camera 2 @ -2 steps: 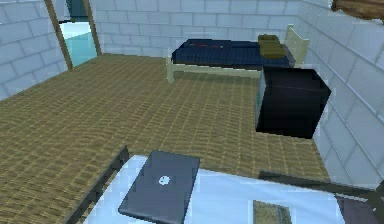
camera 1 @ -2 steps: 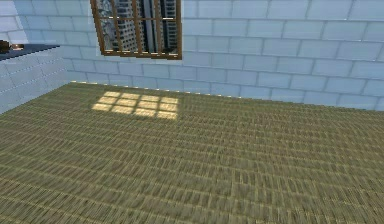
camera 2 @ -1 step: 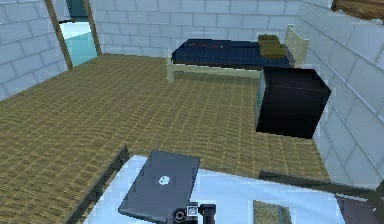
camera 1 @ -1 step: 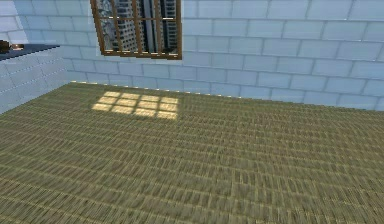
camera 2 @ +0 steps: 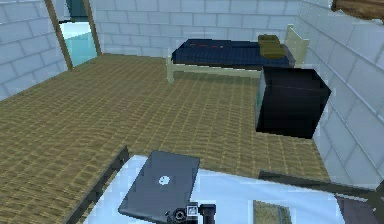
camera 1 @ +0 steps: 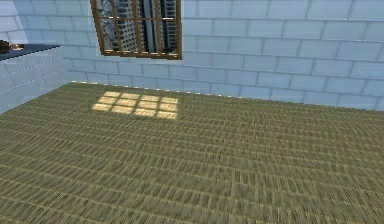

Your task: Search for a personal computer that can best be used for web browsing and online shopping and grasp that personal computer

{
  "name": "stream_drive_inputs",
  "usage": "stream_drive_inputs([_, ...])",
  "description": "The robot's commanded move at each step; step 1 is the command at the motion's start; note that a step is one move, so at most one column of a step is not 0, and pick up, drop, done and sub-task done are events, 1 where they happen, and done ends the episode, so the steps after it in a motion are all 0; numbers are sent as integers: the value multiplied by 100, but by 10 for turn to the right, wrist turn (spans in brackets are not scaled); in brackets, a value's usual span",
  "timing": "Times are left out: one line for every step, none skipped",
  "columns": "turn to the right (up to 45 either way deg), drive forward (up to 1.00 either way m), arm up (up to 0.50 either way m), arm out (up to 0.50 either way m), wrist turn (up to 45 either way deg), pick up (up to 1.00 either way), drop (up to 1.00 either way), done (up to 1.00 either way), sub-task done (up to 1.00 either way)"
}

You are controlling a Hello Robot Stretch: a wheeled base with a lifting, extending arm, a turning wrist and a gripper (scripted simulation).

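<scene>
A closed grey laptop [camera 2: 158, 186] lies flat on a white bed [camera 2: 235, 195] at the bottom of the arm side view. My gripper [camera 2: 183, 214] shows at the bottom edge, right at the laptop's near corner, with its white marker squares [camera 2: 207, 210] beside it. The laptop rests on the bed at the gripper's end, so I cannot tell whether the gripper holds anything.
A small olive-tan flat thing [camera 2: 266, 213] lies on the same bed to the right. Farther out stand a black cabinet [camera 2: 292, 102], a bed with a dark blue cover [camera 2: 225, 52], and a doorway [camera 2: 76, 35]. Ahead is open carpet, a window [camera 1: 137, 27] and a dark-topped counter [camera 1: 25, 52].
</scene>
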Motion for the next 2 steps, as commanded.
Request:
stream_drive_inputs([0, 0, 0, 0, 450, 0, 0, 0, 0])
stream_drive_inputs([0, 0, 0, 0, 450, 0, 0, 0, 0])
